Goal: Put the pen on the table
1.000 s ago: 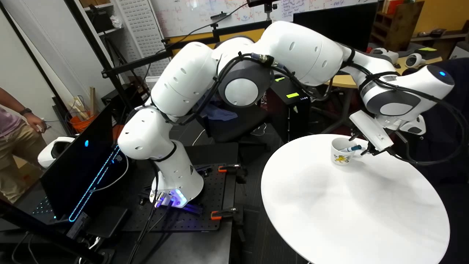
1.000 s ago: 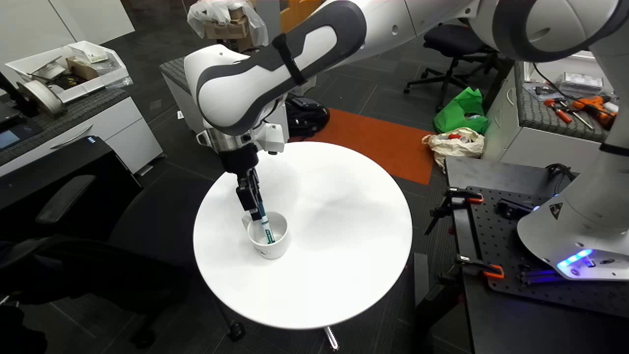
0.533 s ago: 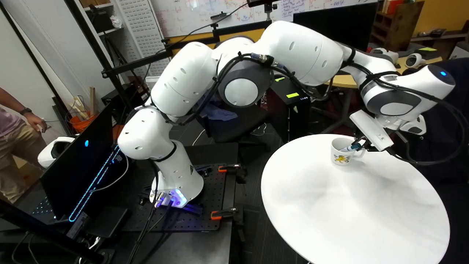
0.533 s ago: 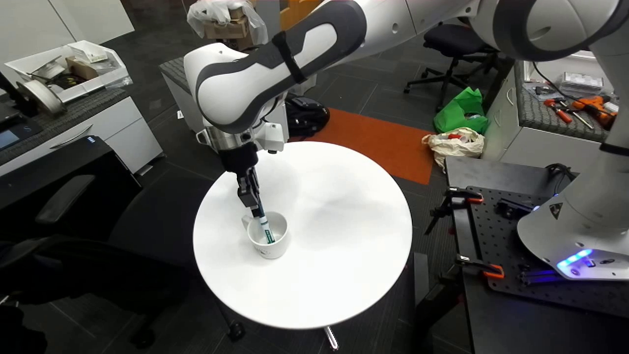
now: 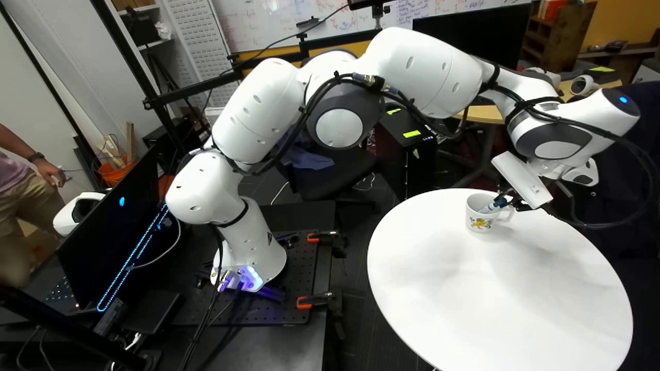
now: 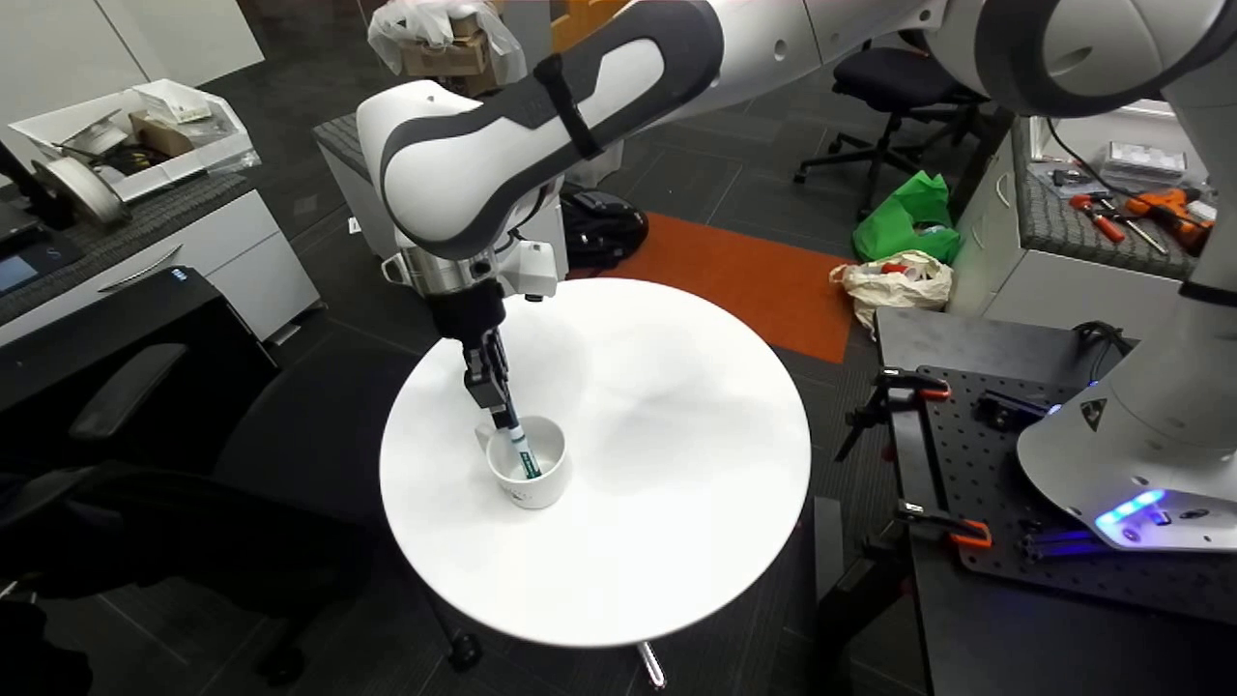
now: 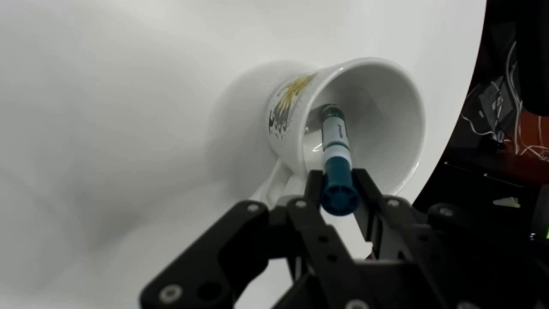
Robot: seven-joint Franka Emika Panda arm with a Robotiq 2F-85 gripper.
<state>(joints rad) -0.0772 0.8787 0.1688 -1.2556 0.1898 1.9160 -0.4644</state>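
Note:
A pen [image 7: 336, 133] with a dark teal cap and a white body leans inside the white cup [image 7: 373, 86] in the wrist view. My gripper [image 7: 338, 180] is shut on the cap, one finger against each side. The pen's lower end is still within the cup, near its inner wall. In an exterior view the gripper [image 6: 504, 414] reaches down to the cup's handle side, and the pen [image 6: 526, 456] slants into the cup. The round white table [image 6: 676, 445] carries the cup in both exterior views; the gripper partly hides the cap there.
The cup's handle [image 7: 274, 182] sticks out close beside the fingers. The table's edge lies just past the cup in the wrist view. A dark office chair [image 6: 290, 464] stands against the table, and a person [image 5: 26, 185] is at the far side of the robot's bench.
The jaws stood apart around the cap a second ago and have come together on it. Since then the wrist has stayed at about the same height; cup and table stay put.

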